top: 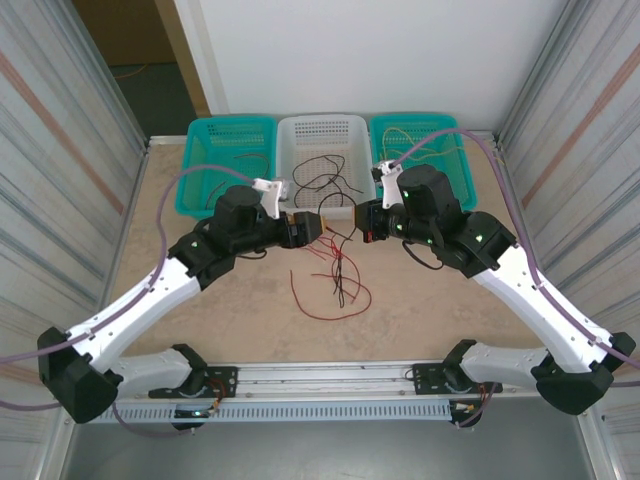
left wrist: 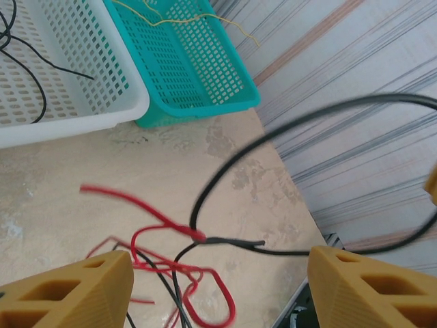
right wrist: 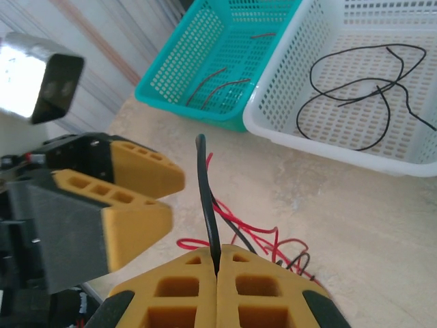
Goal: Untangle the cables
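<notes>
While one thin, curly black wire (right wrist: 205, 198) is clamped between the closed yellow fingers of the right gripper (right wrist: 217, 263), a loop of it rises above the pads and its lower part trails back into the loose tangle of red and black wires (top: 335, 278) lying on the beige table (top: 450, 310), just in front of the baskets. At the same spot the left gripper (left wrist: 218, 261) is held with its fingers well apart; a loop of the black wire is seen passing through the gap, but nothing is gripped there. Beyond the tangle, other black wires are seen in the white perforated plastic basket (top: 322, 118), red ones in the left teal basket (top: 232, 120) and yellow ones in the right teal basket (top: 420, 117). The step in hand is judged to be the drawing of one black wire out of the heap. A slow lift by the right arm is called for next, so that the red strands crossed by the wire are not dragged along; the heap could be pinned by the left fingers meanwhile, and the freed wire would probably be taken to the white basket.
</notes>
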`<state>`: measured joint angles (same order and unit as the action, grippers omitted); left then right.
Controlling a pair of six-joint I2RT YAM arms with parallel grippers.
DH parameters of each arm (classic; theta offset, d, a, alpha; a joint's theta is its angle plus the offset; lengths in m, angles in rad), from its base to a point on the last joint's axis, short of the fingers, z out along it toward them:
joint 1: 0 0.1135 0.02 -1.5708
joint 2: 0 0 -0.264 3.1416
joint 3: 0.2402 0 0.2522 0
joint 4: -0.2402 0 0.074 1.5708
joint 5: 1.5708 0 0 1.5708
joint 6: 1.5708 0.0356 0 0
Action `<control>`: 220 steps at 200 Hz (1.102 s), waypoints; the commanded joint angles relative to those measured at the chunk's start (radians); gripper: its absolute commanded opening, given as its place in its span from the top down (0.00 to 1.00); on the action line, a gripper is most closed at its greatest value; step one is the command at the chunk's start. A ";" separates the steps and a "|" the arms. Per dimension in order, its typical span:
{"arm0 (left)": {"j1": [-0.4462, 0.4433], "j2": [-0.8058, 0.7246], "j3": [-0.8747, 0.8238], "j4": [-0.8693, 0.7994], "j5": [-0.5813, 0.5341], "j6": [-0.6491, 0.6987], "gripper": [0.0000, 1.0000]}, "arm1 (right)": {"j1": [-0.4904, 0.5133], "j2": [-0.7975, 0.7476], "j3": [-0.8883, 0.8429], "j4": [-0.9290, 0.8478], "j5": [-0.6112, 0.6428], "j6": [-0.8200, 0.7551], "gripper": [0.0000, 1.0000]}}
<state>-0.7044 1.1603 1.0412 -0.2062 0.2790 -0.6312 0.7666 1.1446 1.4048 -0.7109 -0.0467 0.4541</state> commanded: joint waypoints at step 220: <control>0.184 -0.142 -0.085 0.166 0.141 -0.037 0.27 | -0.117 0.048 0.161 0.030 -0.122 -0.032 1.00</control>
<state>-0.5190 1.0084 0.8707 -0.1379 0.3065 -0.6949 0.6537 1.1831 1.5276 -0.7147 -0.1329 0.4099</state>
